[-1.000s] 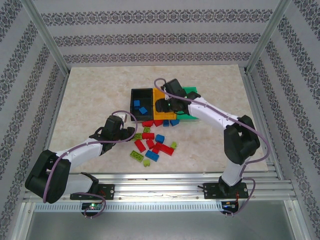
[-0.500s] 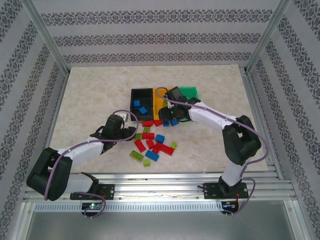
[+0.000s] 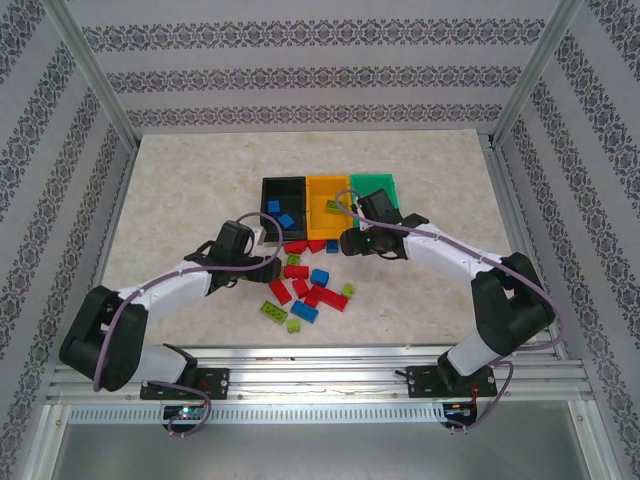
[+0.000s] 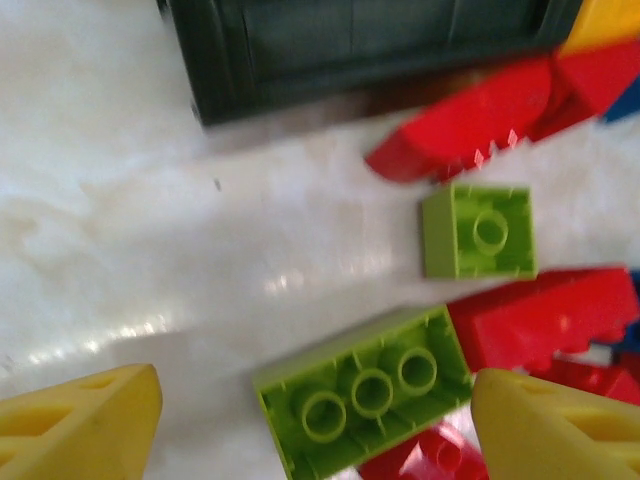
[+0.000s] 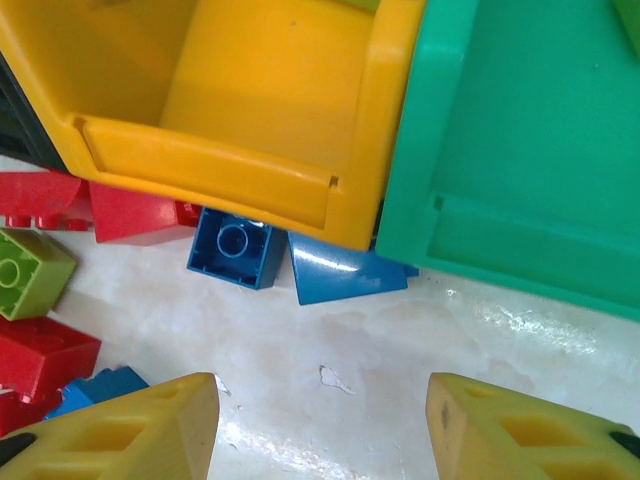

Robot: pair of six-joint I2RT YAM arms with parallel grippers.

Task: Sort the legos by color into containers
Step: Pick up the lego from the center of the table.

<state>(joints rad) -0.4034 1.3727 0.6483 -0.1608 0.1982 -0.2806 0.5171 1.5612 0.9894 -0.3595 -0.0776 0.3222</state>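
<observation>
Top external camera gives me a black bin (image 3: 284, 181), a yellow bin (image 3: 327, 179) and a green bin (image 3: 372, 178) side by side at mid-table, with two blue bricks (image 3: 280, 212) in the black bin and a loose pile of bricks (image 3: 305, 285) on the table just in front of the row. On my left wrist feed the left gripper (image 4: 315, 378) has its fingers spread wide (nothing clamped), one on each side of a long lime brick (image 4: 365, 400) lying hollow side up. On the right wrist feed the right gripper (image 5: 320, 400) is only part open over bare table, near a small blue brick (image 5: 232, 247) right at the yellow bin's front wall.
</observation>
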